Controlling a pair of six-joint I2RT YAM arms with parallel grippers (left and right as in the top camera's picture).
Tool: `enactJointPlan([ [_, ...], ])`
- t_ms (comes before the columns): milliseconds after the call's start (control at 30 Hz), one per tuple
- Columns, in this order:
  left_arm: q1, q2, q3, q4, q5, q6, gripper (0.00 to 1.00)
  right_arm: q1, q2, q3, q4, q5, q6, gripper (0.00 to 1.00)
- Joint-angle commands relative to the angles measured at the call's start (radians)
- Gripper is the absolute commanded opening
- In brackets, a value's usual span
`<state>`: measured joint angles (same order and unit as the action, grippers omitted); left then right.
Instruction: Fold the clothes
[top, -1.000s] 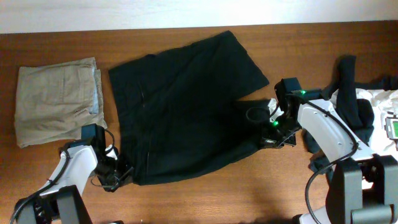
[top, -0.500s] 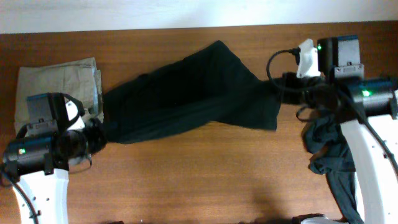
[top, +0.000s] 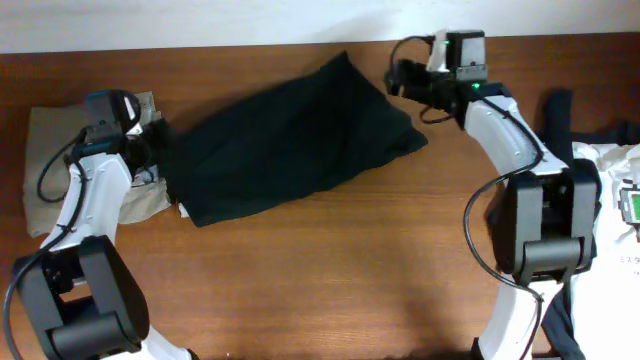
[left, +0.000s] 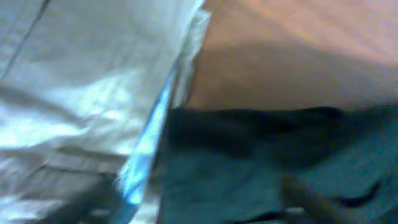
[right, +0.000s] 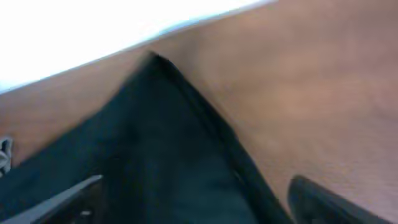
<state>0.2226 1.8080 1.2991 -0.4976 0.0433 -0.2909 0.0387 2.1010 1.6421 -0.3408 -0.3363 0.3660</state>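
The black shorts (top: 290, 140) lie doubled over in a slanted band across the middle of the table. My left gripper (top: 160, 162) sits at their left end, beside the beige garment. In the left wrist view its blurred fingers stand wide apart over the black cloth (left: 249, 162), so that gripper (left: 199, 208) is open and holds nothing. My right gripper (top: 396, 78) hovers just past the shorts' upper right corner. The right wrist view shows this gripper (right: 193, 202) open too, with the pointed corner of the shorts (right: 155, 143) flat on the wood between its fingers.
A folded beige garment (top: 55, 170) with a pale blue edge (left: 146, 149) lies at the far left, touching the shorts' end. More clothes, dark (top: 556, 130) and white (top: 610, 170), are heaped at the right edge. The table's back edge (top: 250, 47) runs close behind.
Both grippers carried the shorts' near edge up and over toward the back, doubling the cloth. They were shut on it before; now both are open and the cloth lies loose.
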Motion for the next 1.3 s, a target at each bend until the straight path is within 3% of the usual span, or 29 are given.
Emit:
enactJointPlan([
  [0, 0.019, -0.015, 0.051, -0.118, -0.014, 0.006, 0.99, -0.107, -0.044, 0.02, -0.196, -0.103, -0.048, 0.99],
  [100, 0.009, -0.014, 0.063, -0.273, 0.079, 0.035, 0.99, -0.153, -0.045, 0.019, -0.435, -0.124, -0.159, 0.99],
  [167, -0.023, -0.007, 0.061, -0.325, 0.137, 0.097, 0.99, -0.123, -0.029, 0.013, -0.501, -0.124, -0.255, 0.99],
  [300, -0.113, 0.023, 0.061, -0.415, 0.148, 0.13, 0.99, -0.011, 0.078, -0.016, -0.37, -0.019, -0.25, 0.96],
  [367, -0.13, 0.023, 0.061, -0.42, 0.148, 0.155, 0.99, 0.006, 0.133, -0.016, -0.327, -0.019, -0.156, 0.92],
  [400, -0.131, 0.023, 0.061, -0.421, 0.15, 0.154, 0.99, 0.008, 0.163, -0.016, -0.316, -0.019, -0.138, 0.77],
  [433, -0.131, 0.023, 0.061, -0.421, 0.152, 0.155, 0.99, 0.003, 0.173, -0.016, -0.335, -0.014, -0.137, 0.3],
  [467, -0.131, 0.023, 0.061, -0.422, 0.152, 0.155, 0.99, -0.009, 0.172, -0.016, -0.369, -0.006, -0.136, 0.04],
  [567, -0.131, 0.023, 0.061, -0.424, 0.152, 0.155, 0.99, -0.08, 0.1, -0.015, -0.703, 0.08, -0.174, 0.04],
  [600, -0.133, 0.023, 0.061, -0.424, 0.155, 0.156, 0.99, -0.089, 0.069, -0.015, -0.799, 0.096, -0.212, 0.16],
  [667, -0.142, 0.023, 0.061, -0.424, 0.178, 0.196, 0.99, -0.093, 0.006, -0.015, -0.943, 0.248, -0.208, 0.25],
  [700, -0.15, 0.023, 0.061, -0.428, 0.179, 0.202, 0.99, -0.093, -0.037, -0.015, -0.989, 0.333, -0.206, 0.47],
  [733, -0.162, 0.023, 0.061, -0.437, 0.178, 0.207, 0.99, -0.093, -0.079, -0.013, -1.018, 0.4, -0.193, 0.6],
  [767, -0.168, 0.023, 0.061, -0.44, 0.178, 0.206, 0.99, -0.093, -0.119, -0.013, -1.019, 0.42, -0.193, 0.7],
  [800, -0.17, 0.023, 0.061, -0.439, 0.181, 0.206, 0.99, -0.099, -0.173, -0.013, -0.982, 0.402, -0.193, 0.72],
  [933, -0.17, 0.026, 0.061, -0.422, 0.297, 0.206, 0.99, -0.109, -0.176, -0.019, -0.734, 0.166, -0.299, 0.63],
  [967, -0.17, 0.036, 0.061, -0.416, 0.282, 0.206, 0.99, -0.102, -0.145, -0.025, -0.674, 0.144, -0.31, 0.55],
  [1067, -0.171, 0.119, 0.061, -0.416, 0.389, 0.287, 0.9, -0.1, -0.02, -0.026, -0.605, 0.147, -0.31, 0.5],
  [1133, -0.171, 0.204, 0.061, -0.417, 0.462, 0.323, 0.89, -0.096, 0.033, -0.026, -0.612, 0.068, -0.366, 0.5],
  [1200, -0.171, 0.254, 0.061, -0.414, 0.463, 0.323, 0.77, -0.096, 0.034, -0.027, -0.61, 0.052, -0.374, 0.42],
  [1233, -0.171, 0.272, 0.061, -0.415, 0.463, 0.323, 0.7, -0.098, 0.034, -0.027, -0.618, 0.052, -0.374, 0.31],
  [1267, -0.171, 0.283, 0.061, -0.414, 0.462, 0.323, 0.51, -0.098, 0.034, -0.029, -0.629, 0.052, -0.374, 0.16],
])
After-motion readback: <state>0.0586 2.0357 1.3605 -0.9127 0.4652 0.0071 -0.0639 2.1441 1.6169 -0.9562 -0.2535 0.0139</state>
